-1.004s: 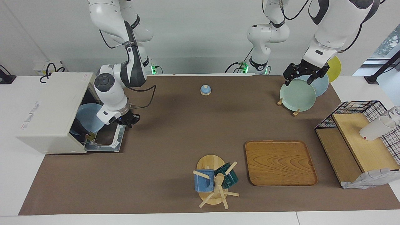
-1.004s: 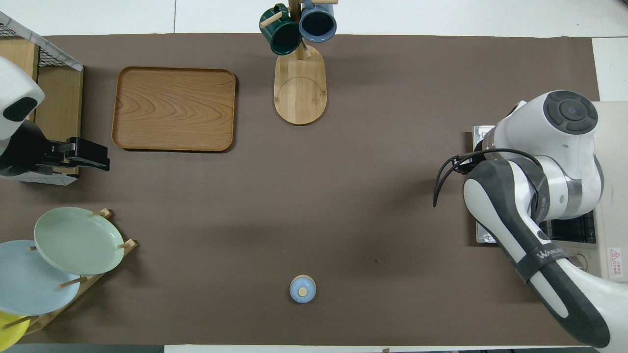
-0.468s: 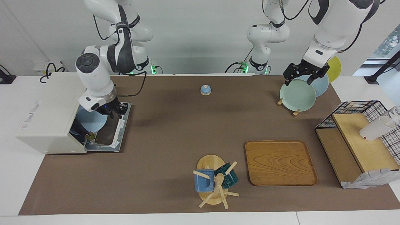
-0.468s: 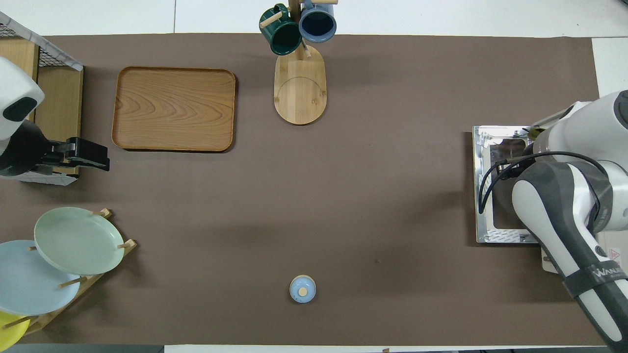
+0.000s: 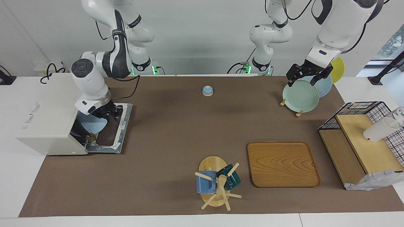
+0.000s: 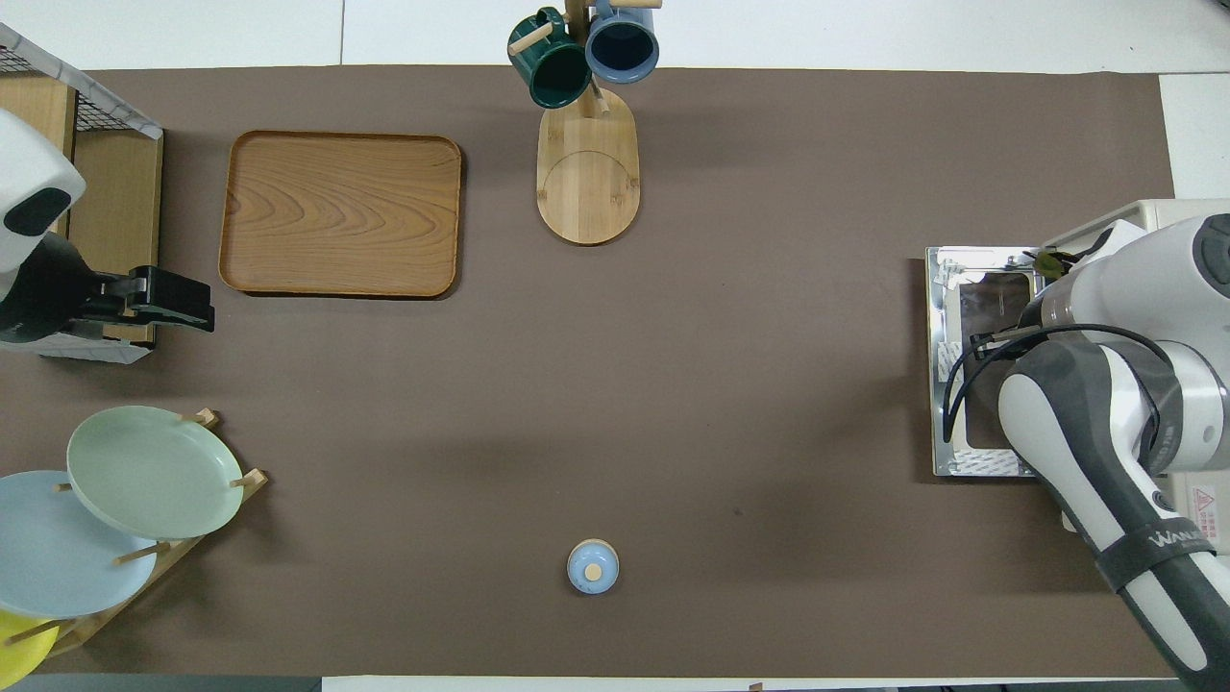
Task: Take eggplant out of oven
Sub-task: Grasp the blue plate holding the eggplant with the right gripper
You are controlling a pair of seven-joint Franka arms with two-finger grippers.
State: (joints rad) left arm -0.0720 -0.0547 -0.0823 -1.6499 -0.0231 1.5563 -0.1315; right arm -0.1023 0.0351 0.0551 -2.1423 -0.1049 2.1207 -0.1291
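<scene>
The cream-white oven [image 5: 50,113] stands at the right arm's end of the table, its glass door [image 5: 110,135] dropped flat open. Inside, a pale blue plate [image 5: 91,124] leans, and the dark eggplant [image 5: 81,133] lies at the oven's mouth with its greenish stem pointing out over the door. In the overhead view only the stem tip of the eggplant [image 6: 1052,258] shows, beside the oven [image 6: 1192,221]. My right gripper [image 5: 112,114] hangs at the oven's mouth, over the inner end of the door, just above the plate's rim. My left gripper [image 5: 304,77] waits open near the wire shelf.
A plate rack holds green, blue and yellow plates. A wooden tray [image 5: 283,164], a mug tree [image 5: 217,184] with two mugs, a small blue lidded pot [image 5: 207,90] and a wire shelf [image 5: 359,142] with a white cup [image 5: 380,129] also stand on the brown mat.
My right gripper has moved from over the door's outer edge in toward the oven's mouth, and the arm has swung up over the oven. The left arm has not moved.
</scene>
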